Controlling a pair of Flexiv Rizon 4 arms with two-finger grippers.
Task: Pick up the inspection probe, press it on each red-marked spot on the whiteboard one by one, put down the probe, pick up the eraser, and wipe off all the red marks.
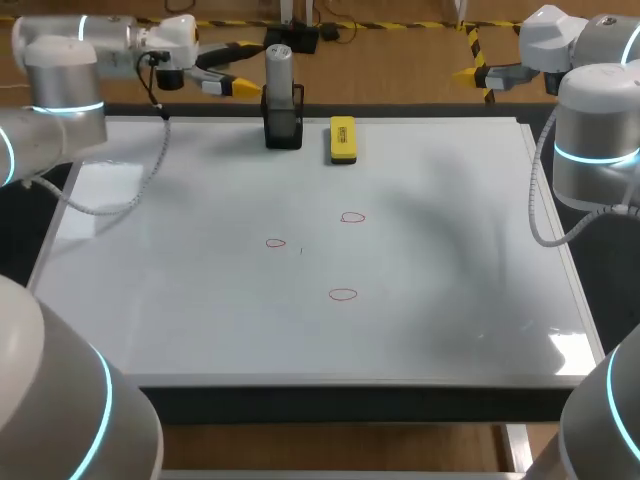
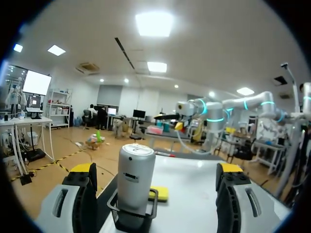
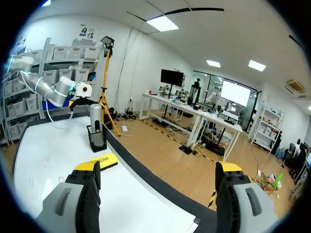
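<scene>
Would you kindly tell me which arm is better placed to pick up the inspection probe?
Left: the left pincer, open, faces the probe just ahead; the right pincer sits farther off.

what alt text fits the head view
A whiteboard bears three red marks near its middle; at its far edge a grey inspection probe stands in a black holder beside a yellow eraser. Both grippers hang open beyond that edge, the left gripper near the probe, the right gripper past the far right corner.
</scene>
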